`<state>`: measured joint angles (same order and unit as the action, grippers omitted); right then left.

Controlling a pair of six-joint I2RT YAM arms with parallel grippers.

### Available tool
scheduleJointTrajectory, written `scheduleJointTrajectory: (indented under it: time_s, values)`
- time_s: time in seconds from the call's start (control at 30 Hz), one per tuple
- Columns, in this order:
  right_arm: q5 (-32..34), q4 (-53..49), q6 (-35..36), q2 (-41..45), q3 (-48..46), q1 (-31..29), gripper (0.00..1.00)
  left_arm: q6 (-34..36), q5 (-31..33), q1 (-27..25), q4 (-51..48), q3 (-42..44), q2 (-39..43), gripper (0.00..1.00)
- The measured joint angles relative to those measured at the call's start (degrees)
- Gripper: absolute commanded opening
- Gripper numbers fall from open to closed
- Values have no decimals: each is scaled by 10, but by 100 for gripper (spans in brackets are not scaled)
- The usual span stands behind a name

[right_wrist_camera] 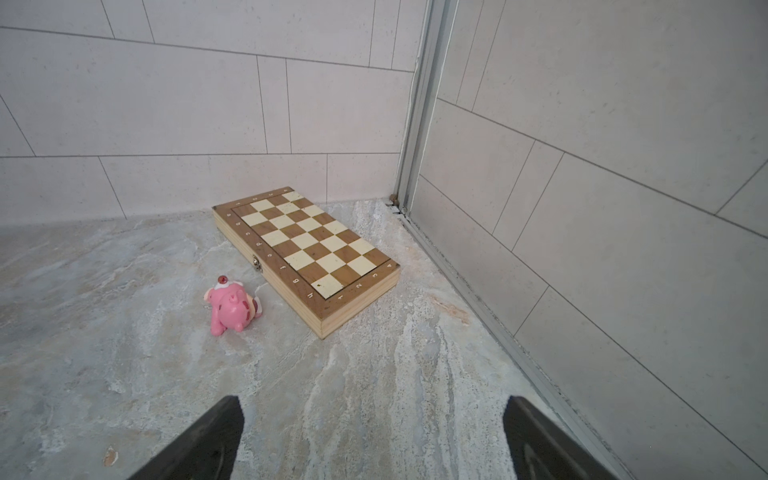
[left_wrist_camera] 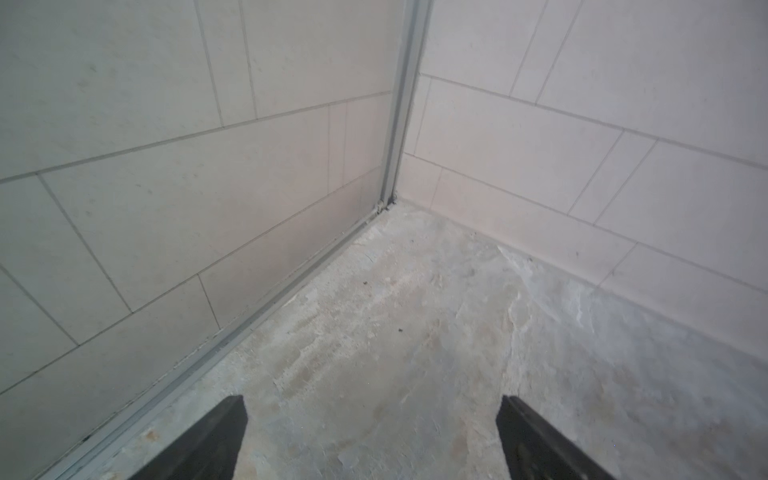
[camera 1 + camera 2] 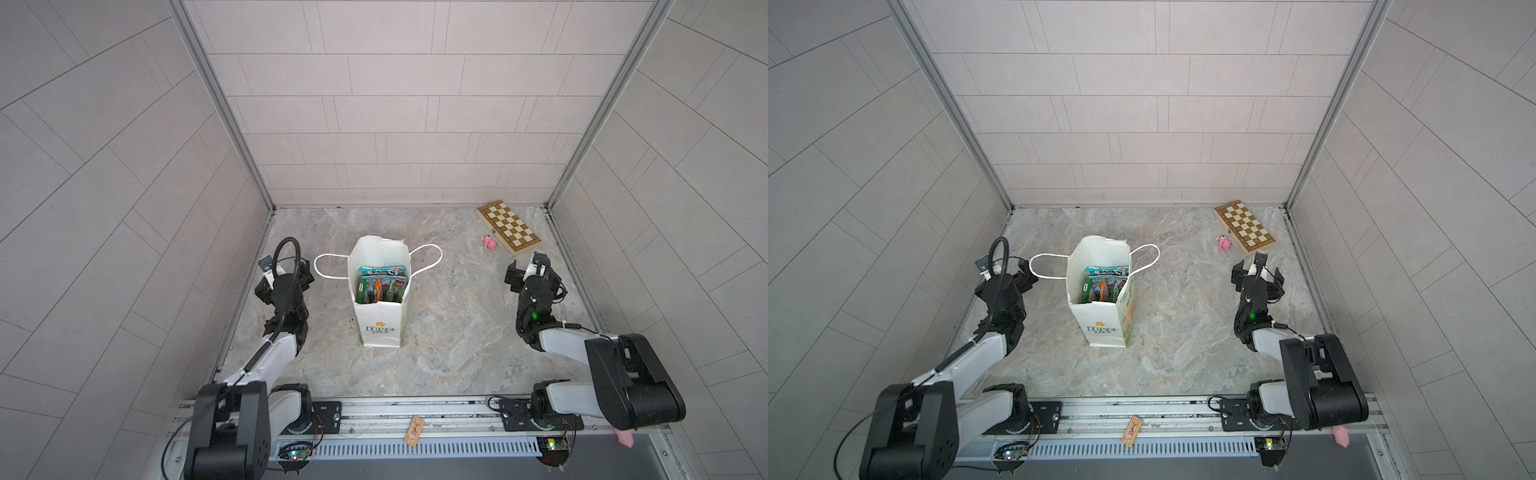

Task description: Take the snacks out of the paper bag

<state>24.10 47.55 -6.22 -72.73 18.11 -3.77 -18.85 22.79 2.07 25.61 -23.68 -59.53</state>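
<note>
Your paper bag (image 3: 379,328) stands upright near the middle of the worktop (image 3: 457,340), its mouth open and its cord handles flopped out to either side; the snacks (image 3: 380,284) sit inside it on edge, teal packets behind green and orange ones; your left fingers (image 3: 304,276) are spread wide with nothing between them, well apart from the bag on its left, pointing at the bare far left corner; your right fingers (image 3: 513,274) are likewise spread and empty, well to the bag's right, facing a folded chessboard (image 1: 307,245) and a pink toy pig (image 1: 232,307) lying just beside it in the far right corner.
</note>
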Motion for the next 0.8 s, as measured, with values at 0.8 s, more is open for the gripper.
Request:
scheduleJointTrajectory:
  time_s: [0.8]
  values:
    - [-338,-450,-144,155,131,-27,99,-220,-342,0,-467,-287,156,89]
